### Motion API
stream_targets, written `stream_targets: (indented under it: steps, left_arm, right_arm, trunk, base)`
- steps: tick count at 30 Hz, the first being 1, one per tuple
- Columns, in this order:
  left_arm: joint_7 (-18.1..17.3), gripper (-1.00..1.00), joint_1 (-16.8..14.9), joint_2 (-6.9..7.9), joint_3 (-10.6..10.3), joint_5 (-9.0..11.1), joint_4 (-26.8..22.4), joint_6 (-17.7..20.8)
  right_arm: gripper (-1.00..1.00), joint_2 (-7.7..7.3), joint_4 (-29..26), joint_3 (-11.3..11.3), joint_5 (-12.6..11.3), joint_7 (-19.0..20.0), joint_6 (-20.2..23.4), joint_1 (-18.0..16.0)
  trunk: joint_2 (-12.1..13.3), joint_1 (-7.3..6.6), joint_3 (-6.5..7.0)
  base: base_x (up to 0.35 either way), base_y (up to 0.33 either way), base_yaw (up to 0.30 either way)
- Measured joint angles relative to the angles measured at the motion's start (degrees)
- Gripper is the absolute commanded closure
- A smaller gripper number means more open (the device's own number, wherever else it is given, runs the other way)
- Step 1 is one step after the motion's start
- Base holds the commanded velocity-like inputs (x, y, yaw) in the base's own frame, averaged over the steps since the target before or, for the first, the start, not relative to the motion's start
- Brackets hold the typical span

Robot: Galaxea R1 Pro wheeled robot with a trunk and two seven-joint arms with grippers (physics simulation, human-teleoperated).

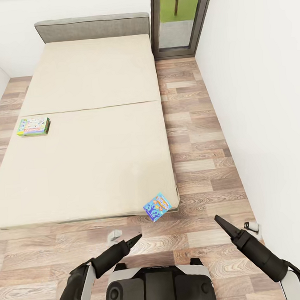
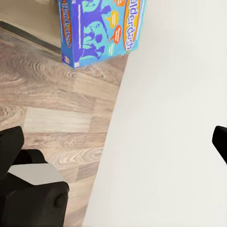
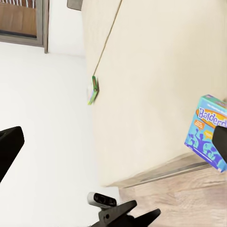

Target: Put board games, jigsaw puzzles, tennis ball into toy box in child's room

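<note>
While at bed (image 1: 95,140): fetching games.
Blue game (image 1: 156,207): at bed's near corner, overhanging.
Green game (image 1: 33,126): bed's left edge.
Left gripper (image 1: 137,237): closure unclear.
Right gripper (image 1: 217,219): parted, empty.
Next: reach blue game, grasp.

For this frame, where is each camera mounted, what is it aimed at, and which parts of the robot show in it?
Head view: on the head, looking down at the bed, both arms and base in frame.
Left wrist view: by the left gripper, facing the blue Balderdash box over wood floor; dark gripper parts at the edges.
Right wrist view: by the right gripper, facing the mattress, the Balderdash box and the green board game.
All three share the Balderdash box.
</note>
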Motion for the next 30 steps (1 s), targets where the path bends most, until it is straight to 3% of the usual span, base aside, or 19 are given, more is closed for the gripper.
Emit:
stream_targets:
  steps: [9,30]
  left_arm:
    - [3.5,-1.00,0.0,-0.75,-0.9,-0.1,2.9,-1.1]
    - [4.4,-1.00,0.0,-1.17,-1.4,-0.1,5.5,-4.4]
  right_arm:
    - [-1.00,-0.25,0.1,0.0,0.1,0.0,0.1,0.0]
    - [-1.00,0.31,-0.4,0.5,0.2,0.0,0.0,0.0]
  trunk:
    - [0.0,0.00,0.00]
    - [0.0,0.00,0.00]
  base:
    - [0.000,0.000,0.000]
    - [0.004,-0.020,0.000]
